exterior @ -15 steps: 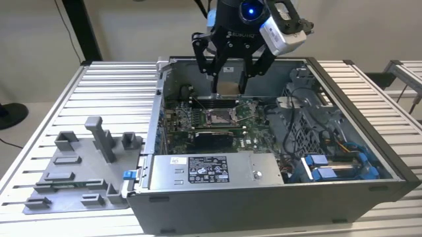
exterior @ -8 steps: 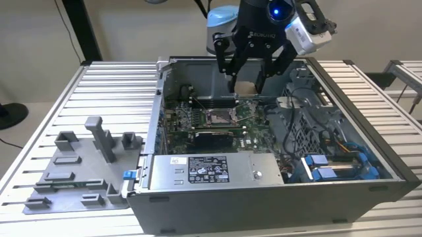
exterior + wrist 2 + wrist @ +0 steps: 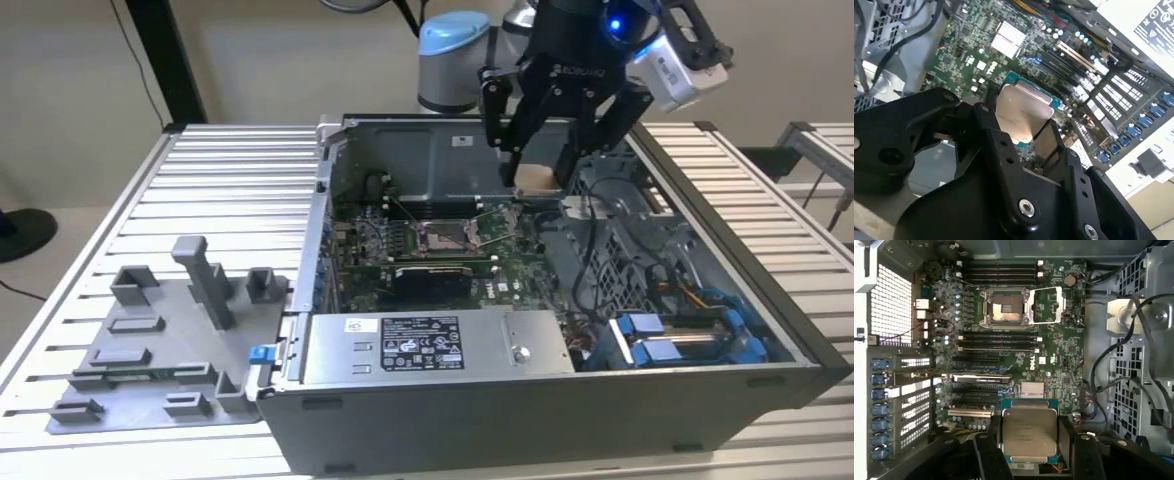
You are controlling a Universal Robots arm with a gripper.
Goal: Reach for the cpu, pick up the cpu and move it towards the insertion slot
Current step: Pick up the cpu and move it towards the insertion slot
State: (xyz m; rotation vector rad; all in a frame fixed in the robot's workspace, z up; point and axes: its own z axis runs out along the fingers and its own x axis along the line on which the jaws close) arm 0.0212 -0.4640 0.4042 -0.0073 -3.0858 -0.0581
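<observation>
The gripper [image 3: 1029,436] is closed on the cpu [image 3: 1030,434], one finger on each of two opposite edges, the silvery top facing the camera in both wrist views; so the chip [image 3: 1021,111] is already picked up and hangs in the air above the green circuit board [image 3: 1064,345], touching nothing but the fingers [image 3: 1065,437]. In the exterior view the gripper [image 3: 541,178] hovers over the open computer case [image 3: 561,400], near its back wall; the insertion slot [image 3: 1004,307] lies well apart from the chip, across the memory and card slots, its metal frame flipped open beside it. The step in hand is, by my judgement, the carry towards the slot; what it calls for is a level, steady travel across the board until chip and socket [image 3: 441,236] line up squarely.
</observation>
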